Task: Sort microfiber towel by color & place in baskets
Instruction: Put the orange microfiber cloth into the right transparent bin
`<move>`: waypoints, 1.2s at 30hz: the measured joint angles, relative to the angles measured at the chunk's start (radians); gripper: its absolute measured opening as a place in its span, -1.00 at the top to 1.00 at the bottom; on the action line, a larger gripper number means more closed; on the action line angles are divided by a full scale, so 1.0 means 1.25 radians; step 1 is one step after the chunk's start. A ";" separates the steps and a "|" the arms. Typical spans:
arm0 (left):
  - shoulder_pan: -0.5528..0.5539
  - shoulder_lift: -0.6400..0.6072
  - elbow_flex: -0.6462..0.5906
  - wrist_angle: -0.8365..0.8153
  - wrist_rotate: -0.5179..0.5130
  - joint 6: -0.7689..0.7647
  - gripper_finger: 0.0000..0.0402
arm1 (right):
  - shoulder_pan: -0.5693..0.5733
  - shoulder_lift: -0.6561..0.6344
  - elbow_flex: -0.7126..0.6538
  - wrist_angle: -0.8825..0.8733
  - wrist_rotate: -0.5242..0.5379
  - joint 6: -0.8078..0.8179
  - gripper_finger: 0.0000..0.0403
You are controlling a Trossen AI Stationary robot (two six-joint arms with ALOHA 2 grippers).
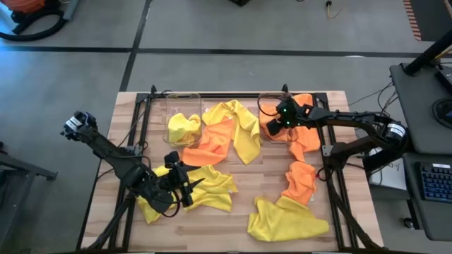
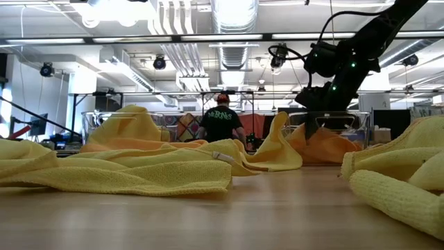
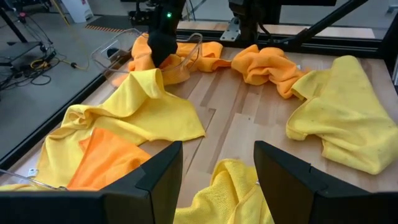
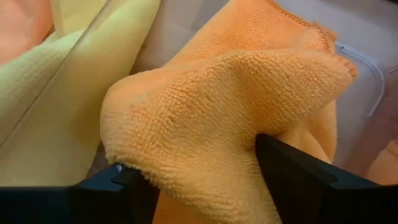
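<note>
Left gripper [image 1: 189,188] is hovering open over a crumpled yellow towel [image 1: 205,189] at the table's near-left; arm is angling in low from the left edge. Left basket [image 1: 182,113] is holding one yellow towel [image 1: 182,127]. Right gripper [image 1: 277,121] is sitting over the right basket [image 1: 272,106], fingers spread, orange towel [image 4: 230,106] bunching between them, arm reaching in from the right.

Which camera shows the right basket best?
The high view: the right basket shows partly hidden by the right arm, orange towel inside. The left wrist view shows it far off, the low view only its wall, the right wrist view a rim.
</note>
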 joint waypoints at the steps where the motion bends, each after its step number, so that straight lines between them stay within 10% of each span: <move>1: 0.000 0.000 0.000 0.000 0.000 0.000 0.09 | 0.000 0.000 0.009 -0.008 0.000 0.000 -0.21; 27: 0.000 0.000 0.004 -0.006 0.028 -0.002 0.09 | 0.020 0.000 0.278 -0.398 0.001 -0.012 -0.19; 36: 0.004 -0.007 0.004 -0.007 0.027 -0.001 0.09 | 0.020 0.030 0.344 -0.426 0.022 -0.021 0.24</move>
